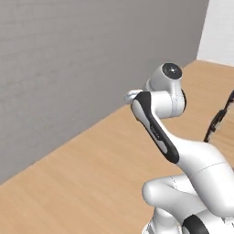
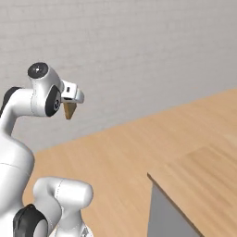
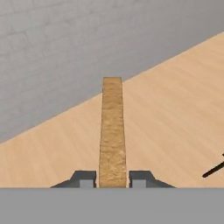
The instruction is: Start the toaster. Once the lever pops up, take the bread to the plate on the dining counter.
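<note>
Carrying the bread [image 3: 112, 131] is the step you are on now. Your hand [image 3: 112, 179] is squeezed shut on the slice, one finger on each flat side, and the slice sticks straight out from the tips so you see its thin edge in the hand view. In the right base view the bread hangs just under the hand, up high beside the arm, with nothing under it but the wooden floor [image 2: 125, 152].

You face a grey wall [image 1: 68, 68] and bare floor. A wood-topped bench [image 2: 203, 178] shows at the lower right of the right base view. It may be the dining bench, but you cannot tell from here, and I do not see a plate on the part that shows.

Next, I think you need to turn and drive toward that bench until the plate comes into sight. Keep the hand squeezed the whole way, because the slice is thin and could slip. Then bring the bread over the plate, lower it, and only then let go.
</note>
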